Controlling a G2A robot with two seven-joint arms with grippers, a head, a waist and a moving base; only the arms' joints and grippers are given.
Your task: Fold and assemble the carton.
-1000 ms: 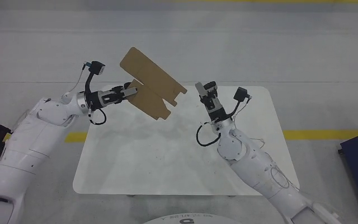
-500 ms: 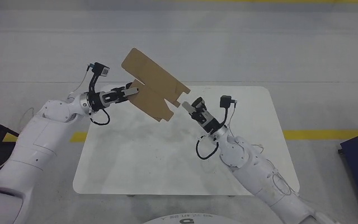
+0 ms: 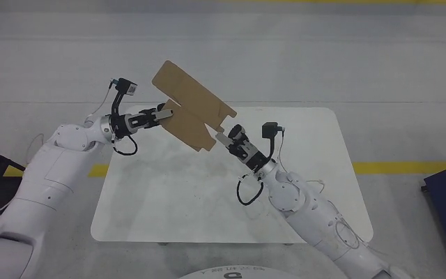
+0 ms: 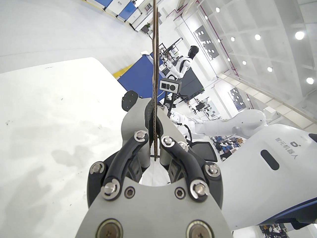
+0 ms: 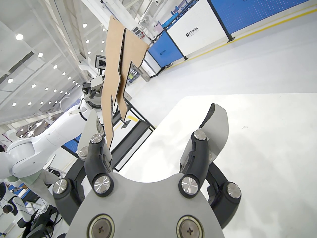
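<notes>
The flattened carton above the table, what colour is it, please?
The flattened cardboard carton is plain light brown, clearest in the top view.

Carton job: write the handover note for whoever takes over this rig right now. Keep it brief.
Left hand: shut on the flat brown cardboard carton blank, clamping one edge and holding it in the air above the far left corner of the white table.
Right hand: open, at the blank's opposite, notched edge; not closed on it.
Done: the blank is off the table.
Left: it is flat with no panel folded. Grip it with the right hand, fold the panels, and assemble the carton.
</notes>
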